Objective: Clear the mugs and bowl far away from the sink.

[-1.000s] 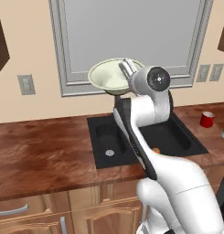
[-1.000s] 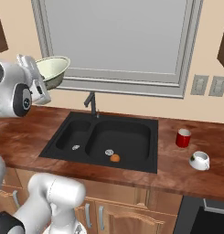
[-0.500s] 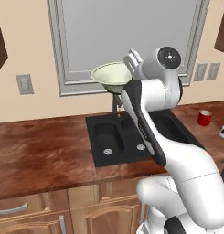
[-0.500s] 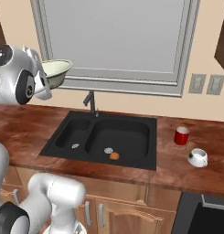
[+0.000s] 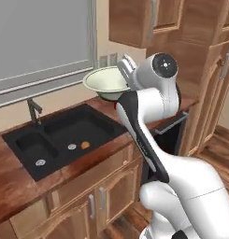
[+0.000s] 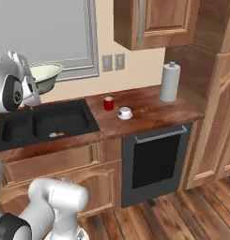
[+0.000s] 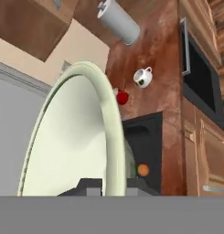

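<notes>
Now my base has swung right; my hand [image 7: 109, 185] grips the bowl [image 5: 106, 80] by its rim, aloft beyond the sink [image 5: 60, 137], toward the mugs' desk [image 6: 149, 110].

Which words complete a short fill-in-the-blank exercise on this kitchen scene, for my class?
1. The hand holds the bowl by its ____.
2. The small ball lying in the sink is ____ in colour.
3. On the counter, the white mug stands beside the ____ mug.
4. The paper towel roll stands on the counter under a wooden ____.

Missing words: rim; orange; red; cabinet
</notes>
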### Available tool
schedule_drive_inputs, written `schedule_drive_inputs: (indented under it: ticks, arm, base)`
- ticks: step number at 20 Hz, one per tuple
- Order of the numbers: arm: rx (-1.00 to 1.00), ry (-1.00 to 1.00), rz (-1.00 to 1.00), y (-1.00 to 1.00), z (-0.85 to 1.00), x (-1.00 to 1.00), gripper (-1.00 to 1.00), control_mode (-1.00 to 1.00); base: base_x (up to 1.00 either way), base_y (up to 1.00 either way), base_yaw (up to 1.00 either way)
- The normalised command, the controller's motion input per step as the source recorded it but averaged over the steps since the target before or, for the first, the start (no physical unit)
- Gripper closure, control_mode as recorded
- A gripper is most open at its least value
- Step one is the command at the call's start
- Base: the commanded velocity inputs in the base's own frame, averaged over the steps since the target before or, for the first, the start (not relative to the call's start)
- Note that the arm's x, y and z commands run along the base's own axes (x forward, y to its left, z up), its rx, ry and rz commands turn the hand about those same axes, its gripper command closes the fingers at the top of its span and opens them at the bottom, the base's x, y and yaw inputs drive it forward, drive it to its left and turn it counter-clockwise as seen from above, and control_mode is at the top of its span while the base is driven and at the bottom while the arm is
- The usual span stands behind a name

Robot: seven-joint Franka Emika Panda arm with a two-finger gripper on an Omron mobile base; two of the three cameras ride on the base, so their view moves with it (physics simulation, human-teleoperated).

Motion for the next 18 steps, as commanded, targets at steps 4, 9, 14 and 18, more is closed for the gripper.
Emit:
schedule_drive_inputs:
  ticks: [4,9,14,18]
  arm:
    - [0.0,0.0,0.0,0.0,0.0,0.0,1.0,1.0]
    - [0.0,0.0,0.0,0.0,0.0,0.0,1.0,1.0]
    - [0.0,0.0,0.0,0.0,0.0,0.0,1.0,1.0]
    - [0.0,0.0,0.0,0.0,0.0,0.0,1.0,1.0]
  base:
    - [-0.2,0.13,-1.0]
    - [-0.01,0.05,-1.0]
    - [0.0,0.02,-1.0]
    - [0.0,0.0,-1.0]
